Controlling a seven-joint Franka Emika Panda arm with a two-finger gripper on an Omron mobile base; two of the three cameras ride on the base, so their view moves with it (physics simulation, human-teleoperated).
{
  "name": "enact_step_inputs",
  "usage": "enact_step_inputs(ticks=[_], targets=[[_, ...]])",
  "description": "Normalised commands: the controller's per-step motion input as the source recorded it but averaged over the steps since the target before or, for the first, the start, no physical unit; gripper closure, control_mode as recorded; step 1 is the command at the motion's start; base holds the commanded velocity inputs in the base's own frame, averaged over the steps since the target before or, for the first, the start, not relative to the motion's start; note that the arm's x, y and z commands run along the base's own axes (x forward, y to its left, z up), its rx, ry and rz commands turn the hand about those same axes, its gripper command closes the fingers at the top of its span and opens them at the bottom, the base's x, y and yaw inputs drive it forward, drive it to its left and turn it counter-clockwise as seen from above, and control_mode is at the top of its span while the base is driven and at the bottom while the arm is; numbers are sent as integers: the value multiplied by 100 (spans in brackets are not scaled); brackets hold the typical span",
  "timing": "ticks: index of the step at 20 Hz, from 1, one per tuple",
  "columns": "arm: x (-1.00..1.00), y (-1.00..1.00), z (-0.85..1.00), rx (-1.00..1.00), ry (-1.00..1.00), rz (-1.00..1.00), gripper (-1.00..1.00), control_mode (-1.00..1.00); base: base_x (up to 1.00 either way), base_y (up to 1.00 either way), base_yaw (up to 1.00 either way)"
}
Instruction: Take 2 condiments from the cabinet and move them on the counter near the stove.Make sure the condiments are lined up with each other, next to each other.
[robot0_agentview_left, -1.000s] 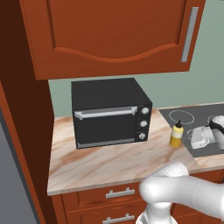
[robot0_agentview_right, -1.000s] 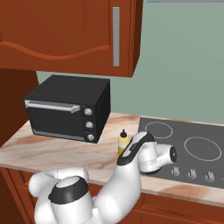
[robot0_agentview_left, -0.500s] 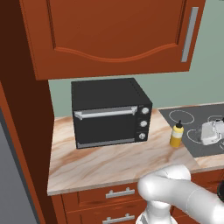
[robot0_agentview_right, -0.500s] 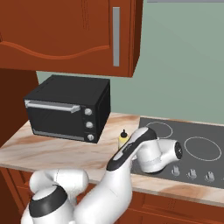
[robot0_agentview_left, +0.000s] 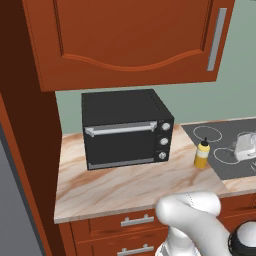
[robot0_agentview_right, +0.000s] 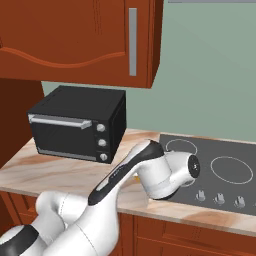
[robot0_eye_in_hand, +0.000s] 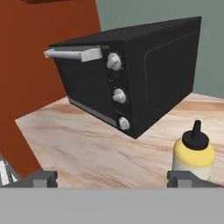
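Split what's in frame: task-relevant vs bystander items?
Job:
- yellow squeeze bottle with black pointed nozzle, standing on the counter
- reddish-brown wooden wall cabinet, door shut
- beige-pink marble-patterned countertop
- flat dark grey cooktop
- end effector, open, holding nothing

Lying about:
- black boxy toaster oven
- reddish-brown drawered base cabinets

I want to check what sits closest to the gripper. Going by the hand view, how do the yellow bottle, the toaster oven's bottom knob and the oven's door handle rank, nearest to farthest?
From the open gripper:
1. Yellow squeeze bottle, just past the right fingertip, standing on the counter.
2. Bottom knob of the toaster oven, at its lower front corner.
3. Door handle, upper left, along the oven's top edge.
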Motion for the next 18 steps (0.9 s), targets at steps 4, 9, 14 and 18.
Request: enact_step_inputs(ticks=[4,9,14,18], targets=[[-31,56,53,0,0,-25,-100,-100,0,0,0],[-35,44,58,0,0,-23,-100,-100,0,0,0],[-42,28,42,0,6,-14,-100,-100,0,0,0],[-26,23,37,0,18,-9,-100,-100,0,0,0]])
